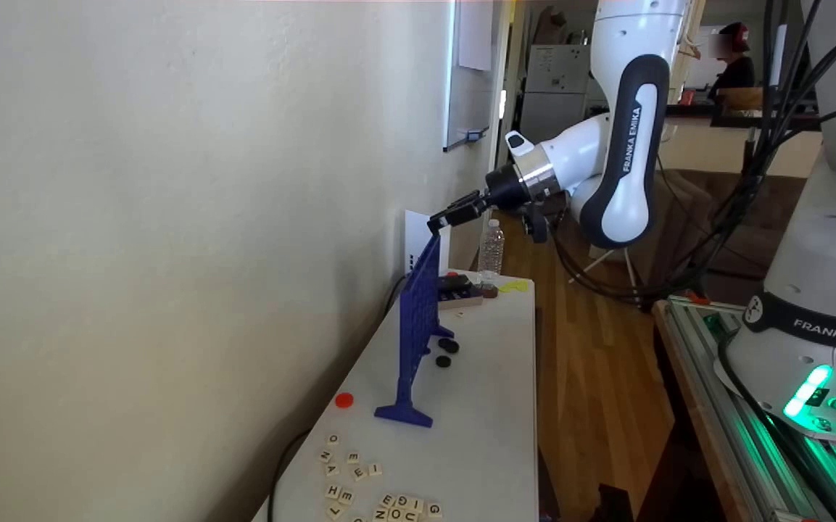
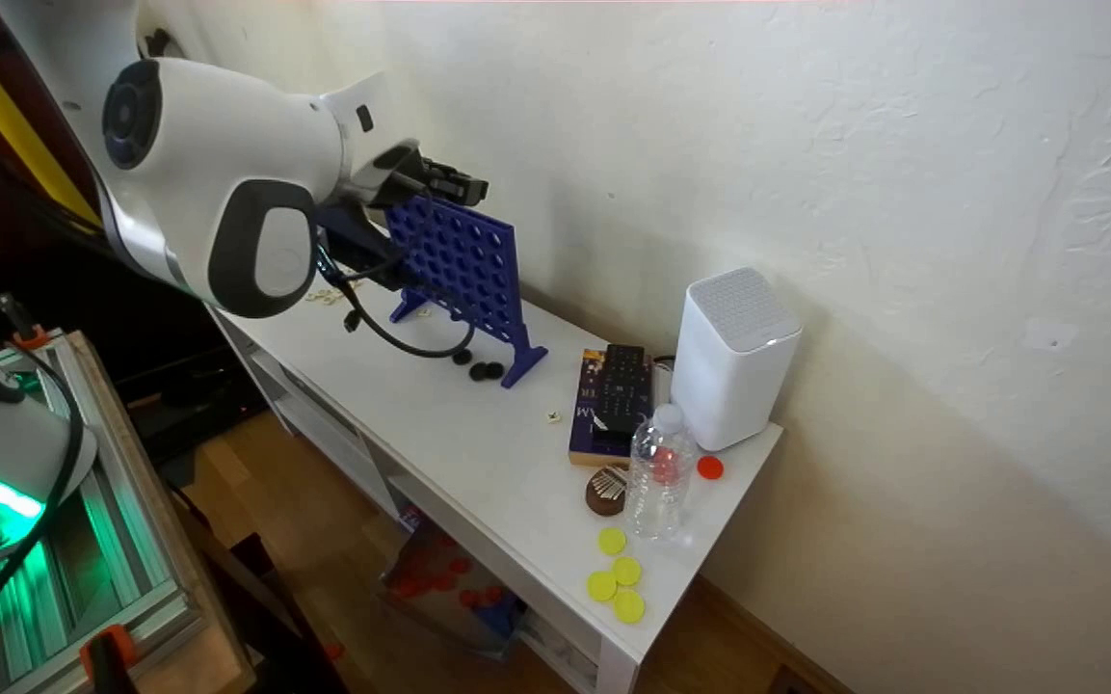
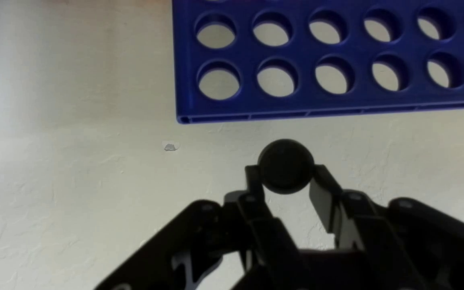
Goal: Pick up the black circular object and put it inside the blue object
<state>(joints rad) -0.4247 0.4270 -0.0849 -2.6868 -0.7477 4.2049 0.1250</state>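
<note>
A pale wall (image 1: 171, 217) takes up the left of an exterior view, and a white table (image 1: 490, 406) runs alongside it. Across the table, left to right: cream letter tiles (image 1: 346, 497) lie toward the near end; a red disc (image 1: 344, 400) sits close to the wall-side edge; the blue rack (image 1: 418, 319) stands upright on its feet, tabletop showing on both sides; loose black discs (image 1: 444, 361) lie just beside it; then a wide strip of tabletop reaches the long edge. Past that, wooden floor (image 1: 584, 420) separates the table from the robot's metal stand (image 1: 729, 417).

The gripper (image 3: 287, 177) hangs at the top of the rack. In the wrist view the rack's end corner is at left, and its slotted top edge runs off rightward. The fingers (image 3: 254, 185) are closed to the width of the black disc (image 3: 286, 166), pinching it by its rim; a band of wall shows between disc and slots.

The wall is rough, with a small chip (image 3: 170, 147); the rack is smooth plastic pierced by round holes. In an exterior view a book (image 2: 586, 414) carries a black remote (image 2: 621, 390), beside a clear bottle (image 2: 659, 501) and a white, round-cornered box (image 2: 728, 386).
</note>
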